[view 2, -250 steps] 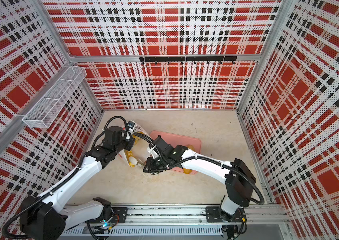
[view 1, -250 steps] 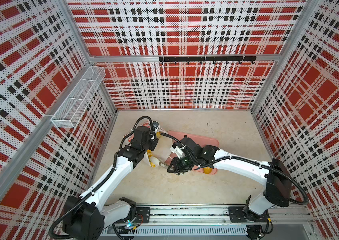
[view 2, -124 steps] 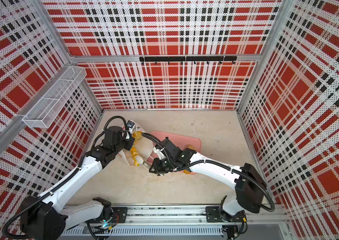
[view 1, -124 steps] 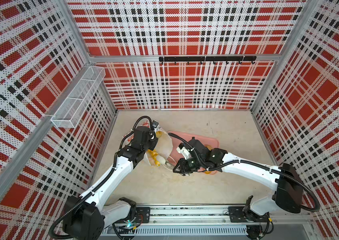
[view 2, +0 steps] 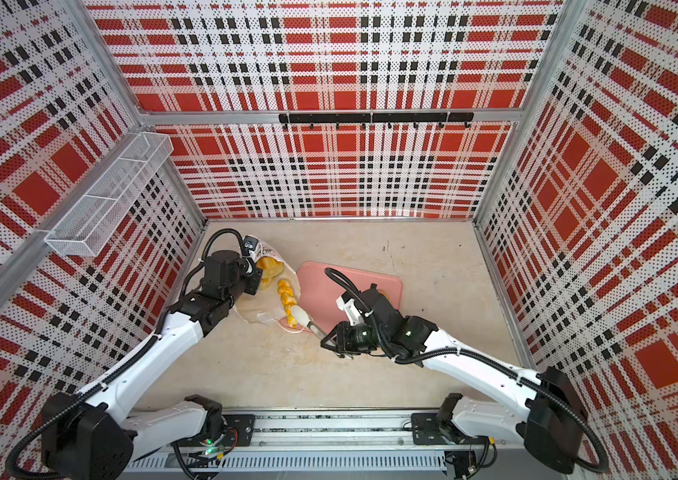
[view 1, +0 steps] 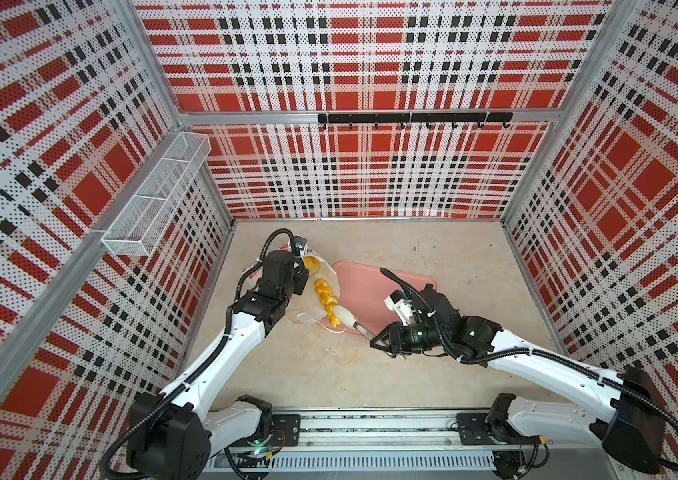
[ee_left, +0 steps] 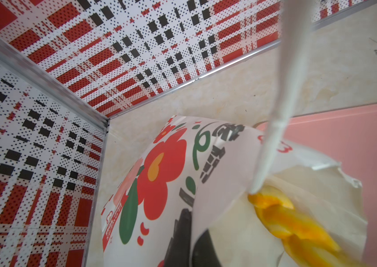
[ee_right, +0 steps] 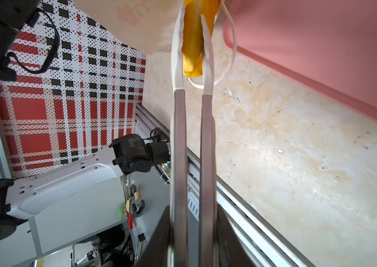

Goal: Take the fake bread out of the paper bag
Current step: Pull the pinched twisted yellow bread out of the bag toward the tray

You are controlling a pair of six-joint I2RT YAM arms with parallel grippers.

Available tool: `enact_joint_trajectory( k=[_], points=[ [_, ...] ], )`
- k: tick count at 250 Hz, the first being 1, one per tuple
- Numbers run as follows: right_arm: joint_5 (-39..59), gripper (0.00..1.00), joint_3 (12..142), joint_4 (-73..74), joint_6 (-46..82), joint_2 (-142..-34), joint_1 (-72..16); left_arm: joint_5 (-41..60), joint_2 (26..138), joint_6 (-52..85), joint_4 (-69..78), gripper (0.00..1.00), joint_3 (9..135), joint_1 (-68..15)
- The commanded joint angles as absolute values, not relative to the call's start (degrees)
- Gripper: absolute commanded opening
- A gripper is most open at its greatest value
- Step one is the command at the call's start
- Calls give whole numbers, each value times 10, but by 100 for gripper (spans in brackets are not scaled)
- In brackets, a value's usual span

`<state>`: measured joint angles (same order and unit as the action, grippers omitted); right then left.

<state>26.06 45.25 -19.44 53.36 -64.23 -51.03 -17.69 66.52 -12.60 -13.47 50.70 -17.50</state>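
The white flowered paper bag (view 1: 331, 272) (view 2: 272, 255) (ee_left: 159, 175) lies on its side at the left, mouth toward the pink tray. My left gripper (view 1: 300, 280) (view 2: 255, 283) (ee_left: 194, 245) is shut on the bag's upper wall, one finger inside and one outside. My right gripper (view 1: 373, 341) (view 2: 324, 343) (ee_right: 192, 222) is shut on metal tongs (view 1: 349, 321) (view 2: 307, 318) (ee_right: 180, 138). Their white tips pinch the end of a golden twist of fake bread (view 1: 326, 299) (view 2: 288, 299) (ee_left: 293, 222) (ee_right: 193, 46), which sticks out of the mouth. Another loaf (view 1: 311, 263) (view 2: 267, 266) shows deeper inside.
The flat pink tray (view 1: 370, 291) (view 2: 329, 286) (ee_right: 321, 46) lies right of the bag, under my right wrist. A cord handle (ee_right: 231, 46) loops by the tong tips. A wire basket (view 1: 158, 199) hangs on the left wall and the arm rail (view 1: 370, 428) runs along the front.
My right arm has drawn back to the right with the tongs, pulling the twist farther out of the bag's mouth. The left gripper has kept its hold on the bag.
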Motion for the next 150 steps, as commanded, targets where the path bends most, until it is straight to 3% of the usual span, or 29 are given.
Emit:
enact_joint_trajectory(
  k=[1,150],
  points=[
    [255,0,437,-142,563,-583,-511,-226,666,-101,-115,0,494,-154],
    [235,0,385,-215,592,-423,-512,-270,674,-68,-98,0,487,-128]
  ],
)
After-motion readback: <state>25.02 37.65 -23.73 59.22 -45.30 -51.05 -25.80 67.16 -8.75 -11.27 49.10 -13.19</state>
